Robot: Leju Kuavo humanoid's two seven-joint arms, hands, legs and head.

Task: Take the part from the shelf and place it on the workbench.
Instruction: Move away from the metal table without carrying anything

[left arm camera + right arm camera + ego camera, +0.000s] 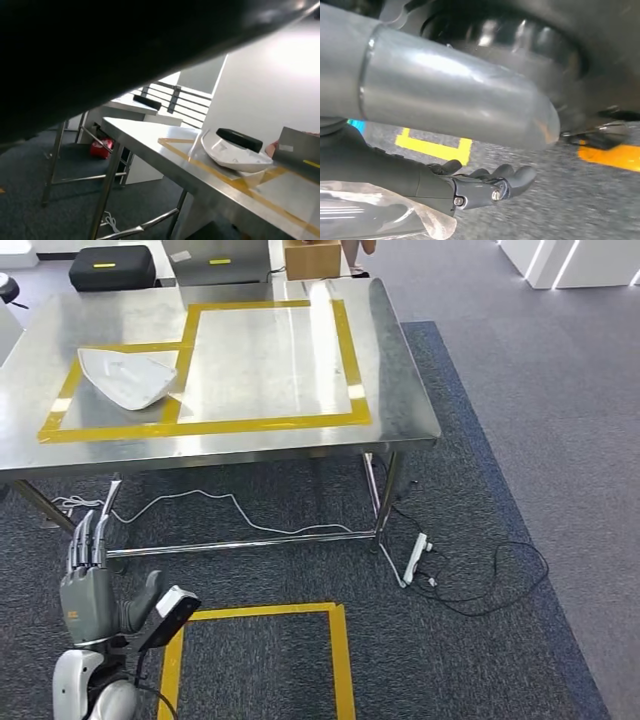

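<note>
The left hand [89, 585] hangs low at near left, fingers straight and apart (thumb out to the right), holding nothing. The right hand [486, 186] holds nothing, fingers loosely curved.

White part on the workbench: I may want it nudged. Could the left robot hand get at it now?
Probably not from here: the left robot hand hangs low, below and short of the workbench edge, while the white part lies up on top.

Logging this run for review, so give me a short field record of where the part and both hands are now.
part: white part lies on the steel workbench, across the yellow tape outline's left side
left hand: left hand low before the bench, fingers apart, holds nothing
right hand: right hand hangs over the carpet, fingers loosely curved, holds nothing
task state: part on the workbench
</note>
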